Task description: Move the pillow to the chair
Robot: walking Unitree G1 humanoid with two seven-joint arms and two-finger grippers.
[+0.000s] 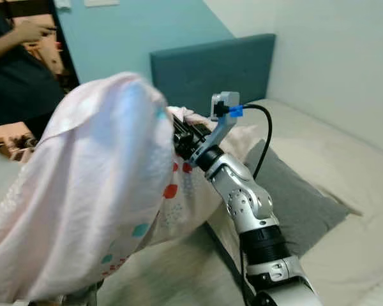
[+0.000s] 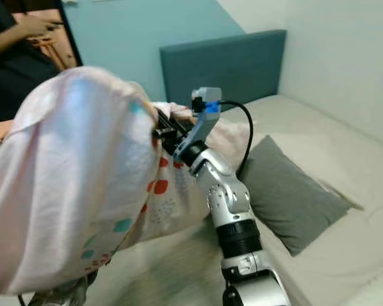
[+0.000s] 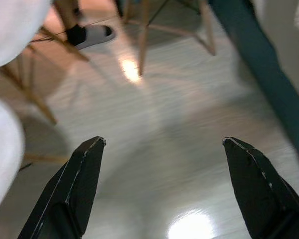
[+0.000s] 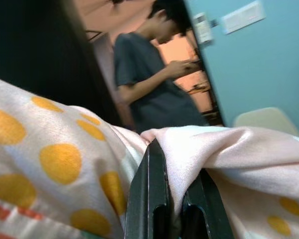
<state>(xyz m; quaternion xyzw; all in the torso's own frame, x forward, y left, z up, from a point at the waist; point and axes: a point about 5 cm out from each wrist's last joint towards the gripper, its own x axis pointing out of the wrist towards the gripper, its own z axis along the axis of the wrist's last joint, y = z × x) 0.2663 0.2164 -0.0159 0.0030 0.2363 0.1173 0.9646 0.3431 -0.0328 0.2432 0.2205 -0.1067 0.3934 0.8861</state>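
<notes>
A big pale pink pillow [image 1: 96,191] with coloured dots hangs lifted in front of me, covering the left half of the head views. My right gripper [image 1: 182,137] is shut on a fold of its cover; the right wrist view shows the pink cloth [image 4: 229,149] pinched between the black fingers [image 4: 149,199]. My left gripper [image 3: 162,169] stands open over the pale wood floor [image 3: 159,129] with nothing between its fingers. White chair seats [image 3: 10,25] on wooden legs [image 3: 142,35] appear in the left wrist view.
A bed [image 1: 345,166] with a cream sheet, a grey pillow [image 1: 293,197] and a teal headboard [image 1: 210,70] lies at the right. A person in a dark shirt [image 1: 13,70] stands at the far left by a doorway. Someone's sandalled foot [image 3: 89,35] is near the chair legs.
</notes>
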